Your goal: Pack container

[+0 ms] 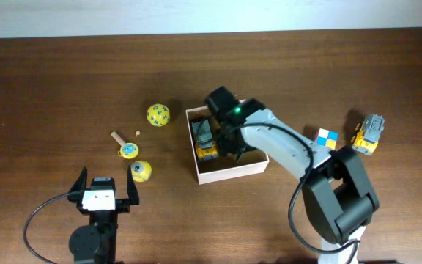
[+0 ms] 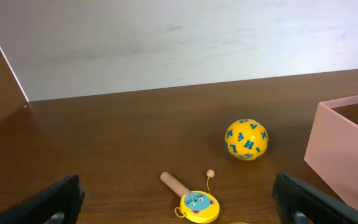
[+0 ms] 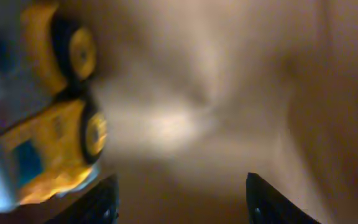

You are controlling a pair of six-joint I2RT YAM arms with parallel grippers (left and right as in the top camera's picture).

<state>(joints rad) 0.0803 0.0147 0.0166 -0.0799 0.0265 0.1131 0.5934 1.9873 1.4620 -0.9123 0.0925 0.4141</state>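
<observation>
The wooden bench (image 1: 50, 88) carries the container (image 1: 229, 174) at centre. It is thin cardboard, likely light, flexible and prone to sliding, so pinch 1 wall near a corner. The right arm (image 1: 284, 143) reaches inside and the left arm (image 1: 100, 198) sits well apart, both with jaws released and empty. A yellow toy truck (image 3: 55, 149) lies inside, just beside the right jaws.

Left arm (image 1: 94, 238), seven o'clock on the overhead: all black, with a white block (image 1: 99, 196) at the wrist and a black cable (image 1: 29, 227) looping out beside it. Right arm (image 1: 288, 147), four o'clock: pale grey link, chunky black joints, a thin black cable curling past the elbow, and a green light (image 1: 236, 111) glowing on the black wrist. Left gripper (image 1: 106, 182) fingers (image 2: 55, 199) and right gripper (image 3: 185, 202) fingers (image 3: 269, 199): dark, flat wedges.
</observation>
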